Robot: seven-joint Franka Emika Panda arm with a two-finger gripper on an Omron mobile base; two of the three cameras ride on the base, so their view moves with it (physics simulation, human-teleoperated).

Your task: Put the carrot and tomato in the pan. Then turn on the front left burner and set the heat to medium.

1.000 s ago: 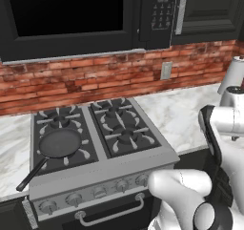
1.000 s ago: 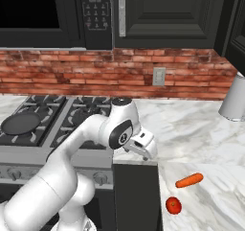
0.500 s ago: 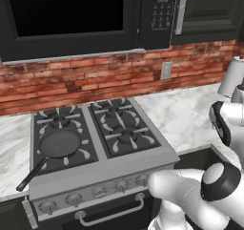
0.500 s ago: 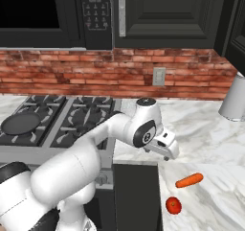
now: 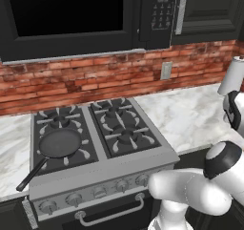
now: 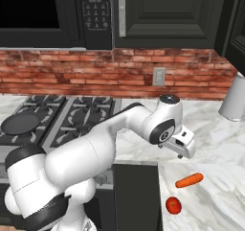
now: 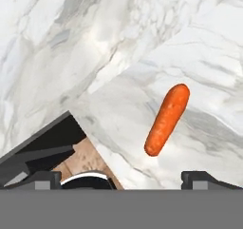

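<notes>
While the white arm's two-finger gripper (image 6: 181,151) hangs over the marble counter (image 6: 215,144) w/ its fingers spread wide and nothing between them, the short bright orange carrot (image 6: 189,180) lies flat on the white-grey stone just below and beyond it, not touched. From the hand cam the carrot (image 7: 167,119) sits above the two dark fingertips (image 7: 201,178), nearer the right one. Small glossy red tomato (image 6: 173,205) rests near the carrot, toward the counter's front edge. Round matte black frying pan (image 5: 59,144) w/ long thin handle sits on the steel stove's front left burner (image 5: 81,153), well apart from both veg.
</notes>
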